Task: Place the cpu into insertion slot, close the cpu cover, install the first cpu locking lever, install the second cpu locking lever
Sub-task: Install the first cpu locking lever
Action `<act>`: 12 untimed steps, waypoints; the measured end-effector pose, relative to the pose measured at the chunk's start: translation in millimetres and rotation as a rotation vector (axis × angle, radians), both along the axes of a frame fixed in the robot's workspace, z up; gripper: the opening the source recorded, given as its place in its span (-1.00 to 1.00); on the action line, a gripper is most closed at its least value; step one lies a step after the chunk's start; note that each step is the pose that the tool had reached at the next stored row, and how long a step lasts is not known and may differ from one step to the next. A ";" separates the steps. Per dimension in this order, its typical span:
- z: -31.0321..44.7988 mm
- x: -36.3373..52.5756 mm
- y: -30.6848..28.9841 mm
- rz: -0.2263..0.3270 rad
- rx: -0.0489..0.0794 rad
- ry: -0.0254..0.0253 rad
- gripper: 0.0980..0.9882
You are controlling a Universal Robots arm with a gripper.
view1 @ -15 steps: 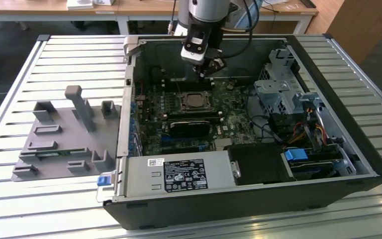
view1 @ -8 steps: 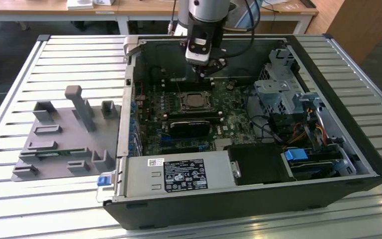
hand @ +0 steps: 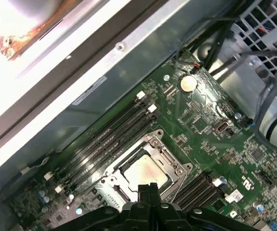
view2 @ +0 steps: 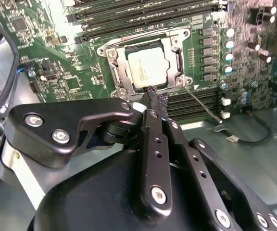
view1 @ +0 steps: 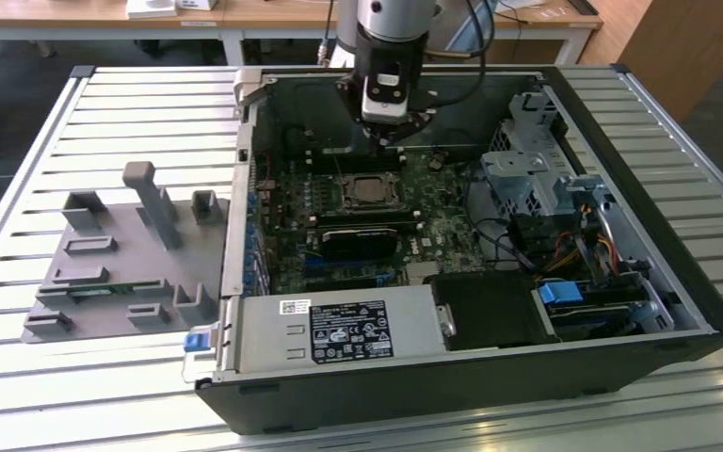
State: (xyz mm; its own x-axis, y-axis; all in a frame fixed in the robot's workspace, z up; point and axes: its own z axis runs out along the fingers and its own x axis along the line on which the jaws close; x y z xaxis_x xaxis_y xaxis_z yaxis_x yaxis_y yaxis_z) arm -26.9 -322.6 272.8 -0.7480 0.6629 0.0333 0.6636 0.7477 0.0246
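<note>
Just above the cpu cover [view2: 177,58], hand [view2: 155,99] vertical.

Honestly nothing here reads cleanly. In the lower middle of the exterior view there's a black label [view1: 349,331] packed with tiny white print on the power supply [view1: 267,330], and a small white barcode sticker [view1: 295,306] right next to it. In the first wrist view the green board [hand: 201,120] carries a white printed mark [hand: 246,183] and a little white sticker [hand: 232,197], both too small to make out.
</note>
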 end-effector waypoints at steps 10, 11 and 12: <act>0.0 0.0 0.0 0.117 0.000 0.0000 -0.98; 0.0 0.0 0.0 0.128 0.000 0.0000 -0.98; 0.0 0.0 0.0 0.138 0.000 0.0000 -0.98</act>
